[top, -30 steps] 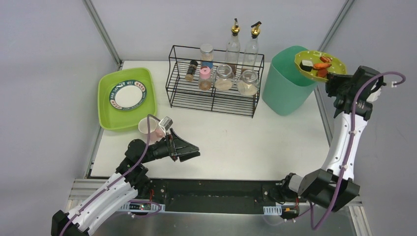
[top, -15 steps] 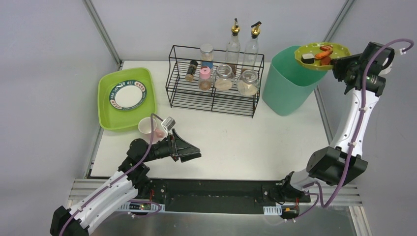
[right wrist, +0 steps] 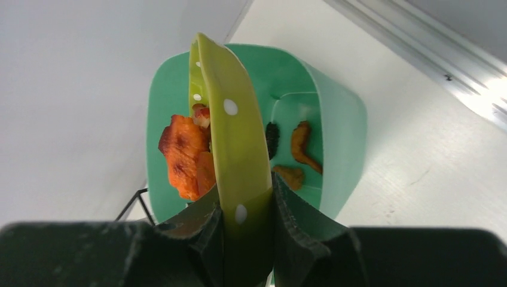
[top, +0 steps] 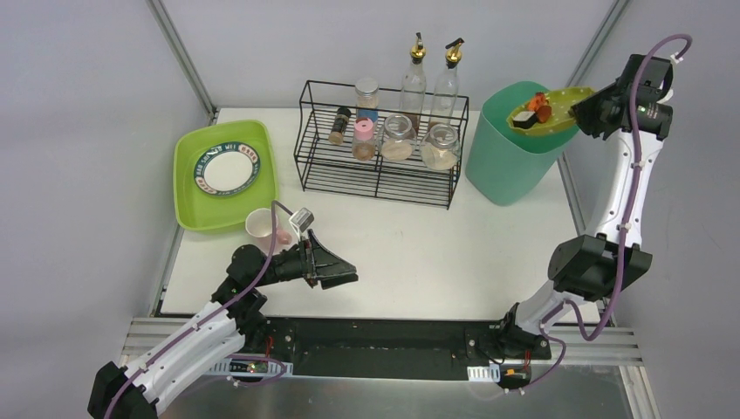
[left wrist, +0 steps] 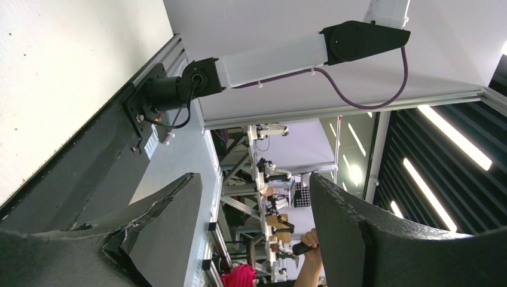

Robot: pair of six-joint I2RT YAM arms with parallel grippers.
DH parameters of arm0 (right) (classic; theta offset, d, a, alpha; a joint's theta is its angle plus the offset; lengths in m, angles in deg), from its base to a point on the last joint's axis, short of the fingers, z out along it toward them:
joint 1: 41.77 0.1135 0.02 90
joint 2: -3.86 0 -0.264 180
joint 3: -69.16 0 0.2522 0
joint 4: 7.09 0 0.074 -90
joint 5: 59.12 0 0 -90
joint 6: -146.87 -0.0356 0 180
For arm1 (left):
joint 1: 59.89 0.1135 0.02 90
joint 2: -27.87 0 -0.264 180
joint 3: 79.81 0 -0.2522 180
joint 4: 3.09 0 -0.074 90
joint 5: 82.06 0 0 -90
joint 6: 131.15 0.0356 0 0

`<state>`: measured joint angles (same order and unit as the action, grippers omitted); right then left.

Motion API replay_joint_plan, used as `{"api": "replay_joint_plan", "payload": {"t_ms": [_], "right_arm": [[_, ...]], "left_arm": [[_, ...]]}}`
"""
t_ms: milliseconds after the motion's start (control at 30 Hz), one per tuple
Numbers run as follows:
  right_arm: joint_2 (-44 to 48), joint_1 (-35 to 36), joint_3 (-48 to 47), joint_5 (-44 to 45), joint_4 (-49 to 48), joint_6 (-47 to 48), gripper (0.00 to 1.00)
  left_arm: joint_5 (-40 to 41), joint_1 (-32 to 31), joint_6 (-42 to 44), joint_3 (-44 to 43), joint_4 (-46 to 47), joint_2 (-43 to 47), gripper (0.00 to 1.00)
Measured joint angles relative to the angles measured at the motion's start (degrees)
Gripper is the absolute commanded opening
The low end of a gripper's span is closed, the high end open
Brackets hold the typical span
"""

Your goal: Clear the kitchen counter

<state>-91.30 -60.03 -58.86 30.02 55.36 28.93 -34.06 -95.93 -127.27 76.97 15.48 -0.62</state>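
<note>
The white kitchen counter [top: 410, 253] fills the top view. My right gripper [top: 583, 109] is shut on the rim of an olive-green dotted plate [top: 545, 120], tilted steeply over the teal bin [top: 506, 161]. Orange food [top: 538, 106] and a black-and-white piece slide toward the plate's low edge. In the right wrist view the plate [right wrist: 236, 149] stands edge-on between my fingers [right wrist: 206, 230], orange food [right wrist: 185, 156] clings to it, and scraps lie inside the bin [right wrist: 335, 137]. My left gripper [top: 342, 272] is open and empty, well above the counter, beside a pink-and-white cup [top: 262, 227].
A lime-green tub [top: 225, 173] holding a white plate sits at the far left. A black wire rack [top: 380, 144] with spice jars and two oil bottles stands at the back centre. The black front rail [top: 375, 345] runs along the near edge.
My right arm has shifted sideways and rolled, tipping the plate from nearly level to steeply tilted over the bin; the food has slid toward its low edge. The left arm has barely moved.
</note>
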Motion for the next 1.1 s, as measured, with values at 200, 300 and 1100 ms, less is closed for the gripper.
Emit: {"api": "replay_joint_plan", "payload": {"t_ms": [200,300,1100], "right_arm": [[-0.26,1.33,-0.85,4.94,1.73,6.1,0.0],[-1.01,3.93,-1.9,8.79,2.38,10.23,0.0],[-1.05,20.11,15.85,30.51,-26.73,51.84,0.0]], "left_arm": [[-0.11,0.0,0.02,0.0,0.02,-0.26,0.68],[-0.61,0.0,0.02,0.0,0.02,-0.44,0.68],[-1.53,0.0,0.52,0.0,-0.26,-0.09,0.68]]}}
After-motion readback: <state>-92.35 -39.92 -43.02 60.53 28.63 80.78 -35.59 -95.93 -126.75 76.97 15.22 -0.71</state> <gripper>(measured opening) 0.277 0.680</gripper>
